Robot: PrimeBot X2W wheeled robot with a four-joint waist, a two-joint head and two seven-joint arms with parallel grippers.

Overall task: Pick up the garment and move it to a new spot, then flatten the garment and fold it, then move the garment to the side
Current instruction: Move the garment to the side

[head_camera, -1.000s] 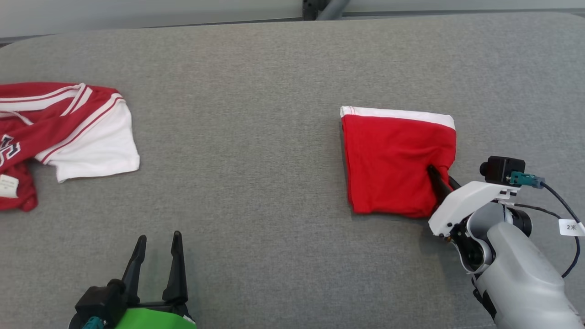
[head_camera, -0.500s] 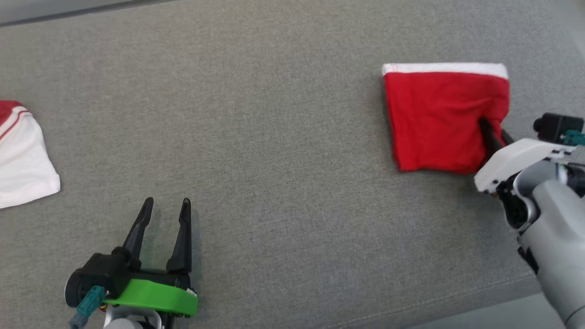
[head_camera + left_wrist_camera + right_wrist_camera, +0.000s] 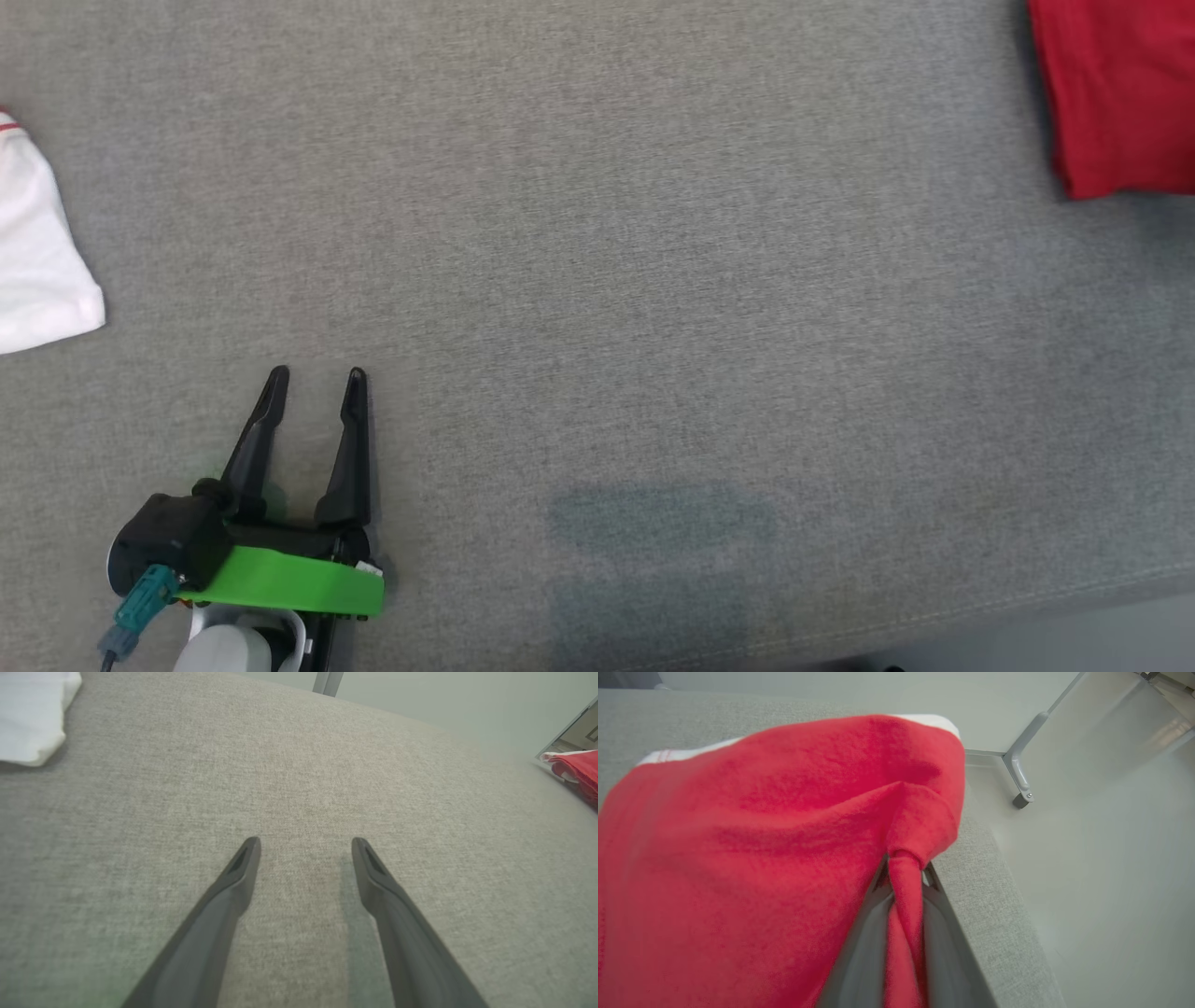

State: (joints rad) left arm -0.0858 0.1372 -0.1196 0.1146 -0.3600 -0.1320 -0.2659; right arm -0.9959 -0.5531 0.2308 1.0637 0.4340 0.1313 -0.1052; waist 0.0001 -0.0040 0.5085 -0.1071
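Pinching a bunched fold of the folded red garment (image 3: 752, 849) near the grey cushion's (image 3: 597, 280) edge, the right gripper (image 3: 904, 870) is clamped, while the left gripper (image 3: 316, 375) stands spread, empty.

The head camera has tilted down, shifting the whole view. Beyond that, the right gripper (image 3: 903, 870), clamped on a corner of the garment (image 3: 1116, 93), has dragged it away from the jersey (image 3: 42, 271). It went from 3 o'clock in the head view to 2 o'clock, cut by the frame, near the right edge of the cushion (image 3: 597, 280).
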